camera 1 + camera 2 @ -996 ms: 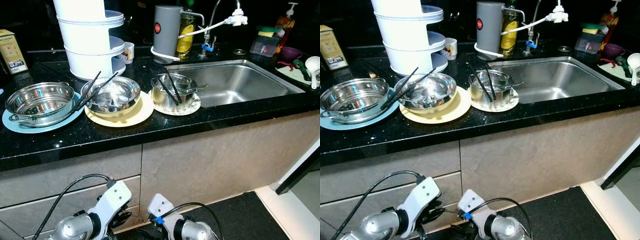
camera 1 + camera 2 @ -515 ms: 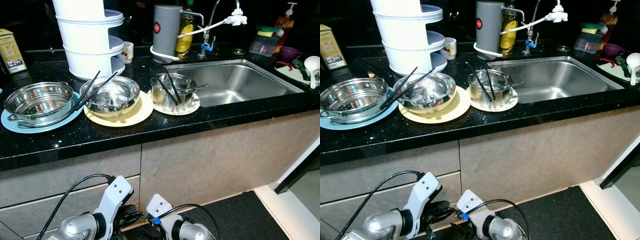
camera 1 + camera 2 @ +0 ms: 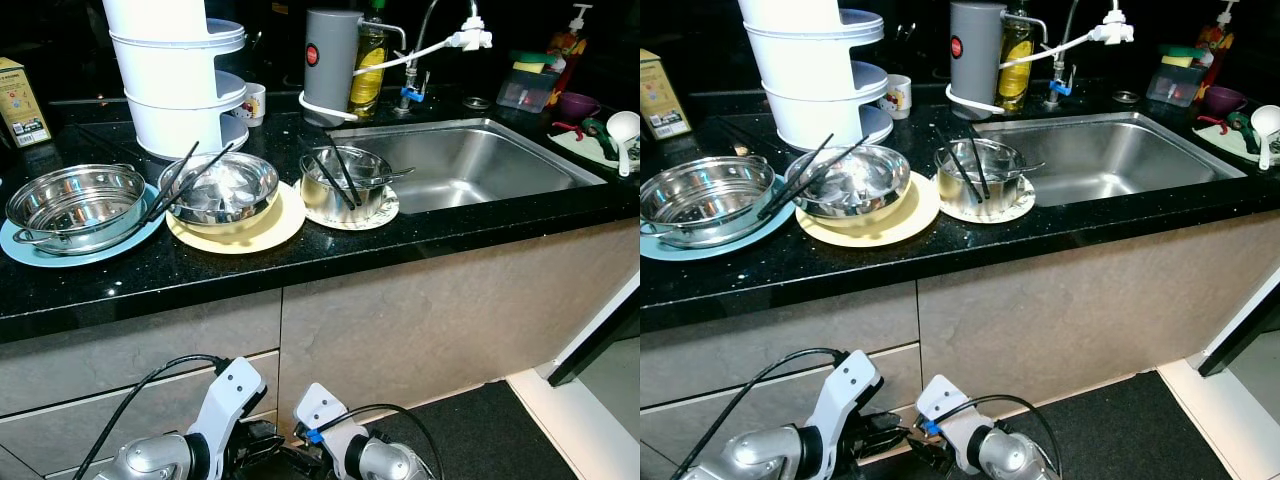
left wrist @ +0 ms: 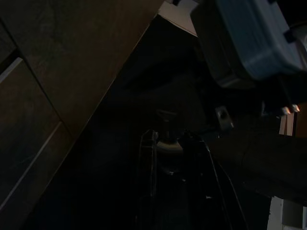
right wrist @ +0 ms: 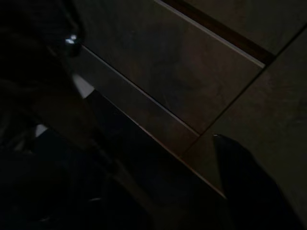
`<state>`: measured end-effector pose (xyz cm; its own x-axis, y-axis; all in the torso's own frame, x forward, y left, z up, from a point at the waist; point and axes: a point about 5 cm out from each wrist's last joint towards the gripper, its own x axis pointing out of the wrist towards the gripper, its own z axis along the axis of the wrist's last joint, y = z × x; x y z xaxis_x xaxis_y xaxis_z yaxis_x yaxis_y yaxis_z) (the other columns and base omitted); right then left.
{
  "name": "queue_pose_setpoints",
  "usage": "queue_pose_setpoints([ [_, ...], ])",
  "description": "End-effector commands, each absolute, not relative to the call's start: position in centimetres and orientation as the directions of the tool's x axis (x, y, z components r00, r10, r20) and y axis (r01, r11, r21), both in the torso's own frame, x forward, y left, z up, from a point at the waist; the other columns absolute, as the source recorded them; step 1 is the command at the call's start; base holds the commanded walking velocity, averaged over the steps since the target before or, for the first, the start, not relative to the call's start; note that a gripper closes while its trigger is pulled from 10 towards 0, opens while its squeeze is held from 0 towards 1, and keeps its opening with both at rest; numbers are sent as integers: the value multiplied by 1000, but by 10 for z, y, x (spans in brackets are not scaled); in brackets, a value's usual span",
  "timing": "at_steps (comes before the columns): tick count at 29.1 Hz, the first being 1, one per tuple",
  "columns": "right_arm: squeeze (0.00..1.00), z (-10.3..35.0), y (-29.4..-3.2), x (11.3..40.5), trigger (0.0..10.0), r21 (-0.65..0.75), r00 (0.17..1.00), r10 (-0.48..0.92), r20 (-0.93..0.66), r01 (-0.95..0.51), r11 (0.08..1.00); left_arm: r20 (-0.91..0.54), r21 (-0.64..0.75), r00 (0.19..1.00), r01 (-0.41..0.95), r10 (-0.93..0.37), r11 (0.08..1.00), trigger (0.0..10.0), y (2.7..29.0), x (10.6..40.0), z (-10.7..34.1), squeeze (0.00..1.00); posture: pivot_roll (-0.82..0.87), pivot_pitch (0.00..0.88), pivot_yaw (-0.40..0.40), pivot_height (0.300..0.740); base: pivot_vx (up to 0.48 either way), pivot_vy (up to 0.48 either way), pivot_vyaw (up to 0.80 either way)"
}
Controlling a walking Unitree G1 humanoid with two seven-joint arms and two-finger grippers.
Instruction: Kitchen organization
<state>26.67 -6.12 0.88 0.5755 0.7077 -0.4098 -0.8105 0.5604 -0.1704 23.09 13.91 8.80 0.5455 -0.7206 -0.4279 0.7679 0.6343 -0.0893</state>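
Three shiny steel bowls (image 3: 221, 188) sit on plates along the black stone counter (image 3: 300, 260), chopsticks in two, with the stainless sink (image 3: 470, 165) at three o'clock. Nothing is picked up yet, I judge; next I must raise an arm. Both grippers hang low at six o'clock; I cannot tell their finger state.

Shiny steel bowls (image 3: 222, 187) on glossy black stone counter (image 3: 200, 275).

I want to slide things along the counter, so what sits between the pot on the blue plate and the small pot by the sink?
In the left eye view, a steel bowl with black chopsticks on a yellow plate.
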Motion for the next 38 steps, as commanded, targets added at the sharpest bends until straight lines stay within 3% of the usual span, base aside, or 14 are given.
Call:
queue_pose_setpoints([
  [1,0,8,-65,268,0,-151,588,697,-410,-798,584,-437,-109,523,777,-732,620,0,140,227,88,0,-54,127,-70,740,0,0,0],
  [15,0,7,-67,267,0,-140,577,707,-408,-805,577,-431,-139,521,768,-737,625,0,140,227,90,0,-60,125,-74,740,0,0,0],
  [27,0,8,-68,268,0,-144,578,708,-405,-805,575,-461,-63,544,768,-701,637,0,143,231,86,0,-63,121,-71,740,0,0,0],
  [28,0,8,-68,268,0,-144,579,708,-404,-805,576,-459,-65,555,758,-694,649,10000,144,233,85,1000,-63,121,-71,740,0,0,0],
  [38,0,2,-76,262,0,-175,560,709,-428,-821,543,-460,-30,589,737,-664,675,10000,152,239,87,1000,-62,118,-73,740,0,0,0],
])
